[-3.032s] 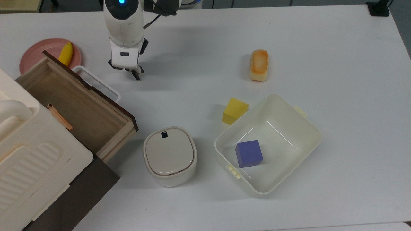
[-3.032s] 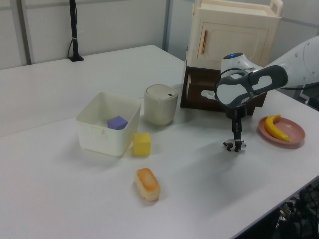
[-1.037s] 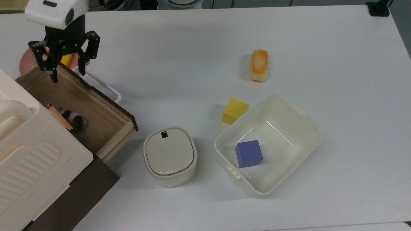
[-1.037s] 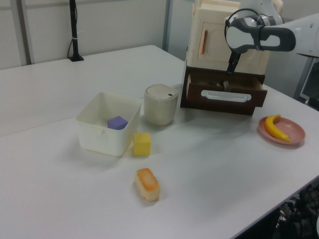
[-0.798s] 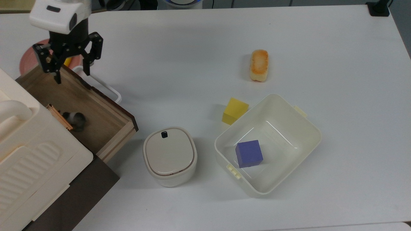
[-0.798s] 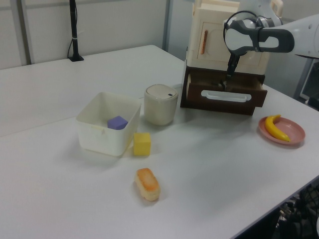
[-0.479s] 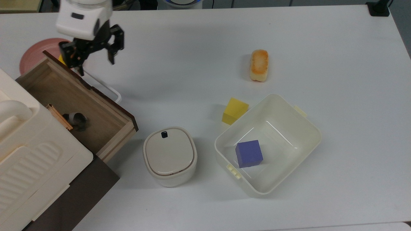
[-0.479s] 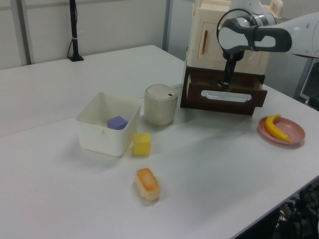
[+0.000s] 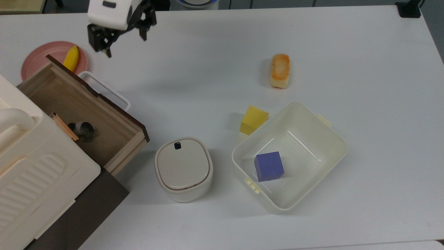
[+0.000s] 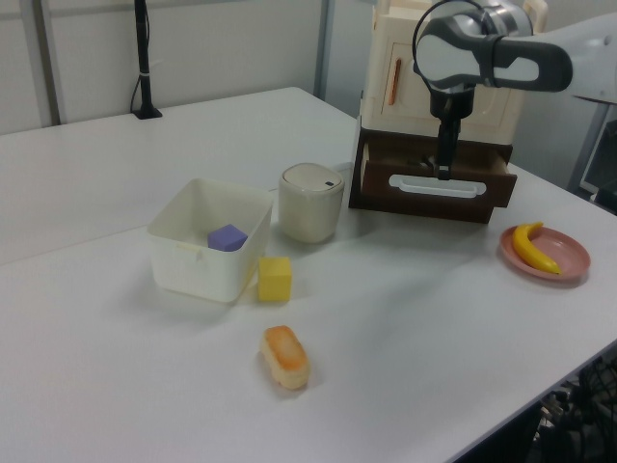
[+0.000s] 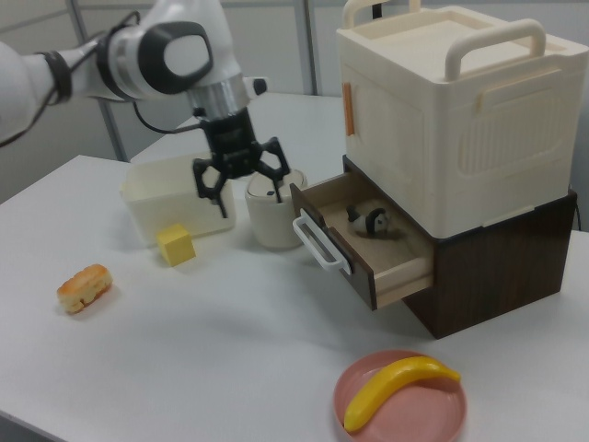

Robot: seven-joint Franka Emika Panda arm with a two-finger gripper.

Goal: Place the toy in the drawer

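1. I see my gripper (image 9: 123, 41) hanging in the air with its jaws spread wide and empty, fingers pointing down, clear of the drawer (image 9: 104, 133), beyond its white handle in the top view.
2. The toy (image 9: 81, 127) lies inside the drawer, against its back edge under the cream cabinet (image 11: 451, 110).
3. Going rightward from the drawer in the top view, I count one lidded pot (image 9: 183, 168), one yellow cube (image 9: 254, 119), one bin (image 9: 333, 139) holding one purple cube (image 9: 269, 166), one bread roll (image 9: 279, 70).
4. Beside the drawer, one pink plate (image 9: 34, 60) carries one banana (image 9: 71, 58).
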